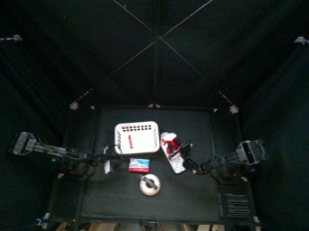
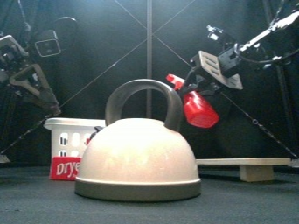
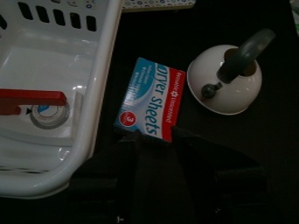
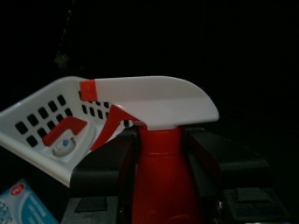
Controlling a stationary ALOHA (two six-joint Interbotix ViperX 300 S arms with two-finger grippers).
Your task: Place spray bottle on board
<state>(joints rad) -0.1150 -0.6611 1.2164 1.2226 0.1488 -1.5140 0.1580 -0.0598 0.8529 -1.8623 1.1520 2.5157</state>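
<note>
Small red-and-blue box [image 3: 156, 99]: dark blue lettering is reading "Dryer Sheets", with a smaller line above reading "Reusable Unscented"; in the front view its red end [image 2: 66, 166] is showing only "drye". No legible markings are showing on anything else

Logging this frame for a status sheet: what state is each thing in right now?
Spray bottle: lifted, tilted, held in the right hand.
Board: flat on the table, bare.
Basket: upright, something inside.
Kettle: upright, handle up.
Box: lying flat beside the basket.
Left hand: empty, raised over the table.
</note>
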